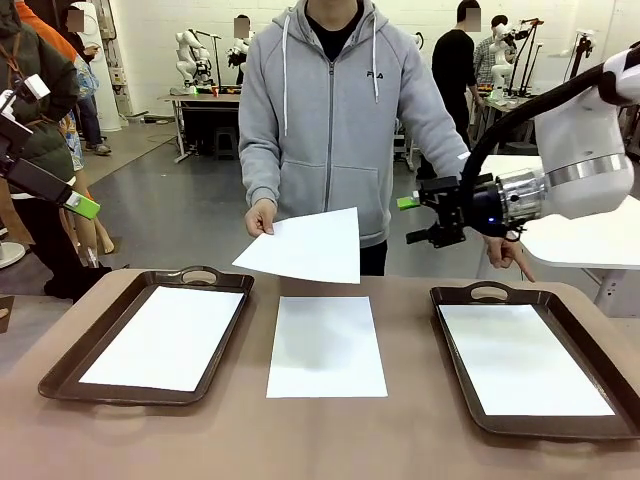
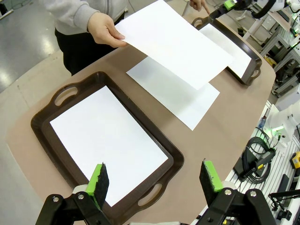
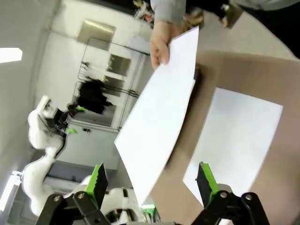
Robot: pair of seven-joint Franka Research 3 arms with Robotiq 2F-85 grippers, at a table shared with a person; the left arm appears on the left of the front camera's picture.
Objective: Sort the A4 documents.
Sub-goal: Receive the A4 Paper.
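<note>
A person's hand [image 1: 260, 218] holds one A4 document [image 1: 305, 245] tilted in the air above the table's far edge. A second A4 document [image 1: 327, 346] lies flat on the table between two trays. Each dark brown tray holds a sheet: left sheet [image 1: 168, 336], right sheet [image 1: 522, 358]. My right gripper [image 1: 428, 220] hangs open at the right, pointing toward the held sheet [image 3: 159, 117], a short way off. My left gripper [image 2: 154, 180] is open, high above the left tray [image 2: 174, 157], nothing between its fingers [image 2: 98, 180].
The left tray [image 1: 60, 375] and right tray [image 1: 450, 335] flank the middle sheet on the brown table [image 1: 230, 440]. The person stands at the far side, their other hand [image 1: 510, 252] resting near the right tray's far end. People and other tables stand behind.
</note>
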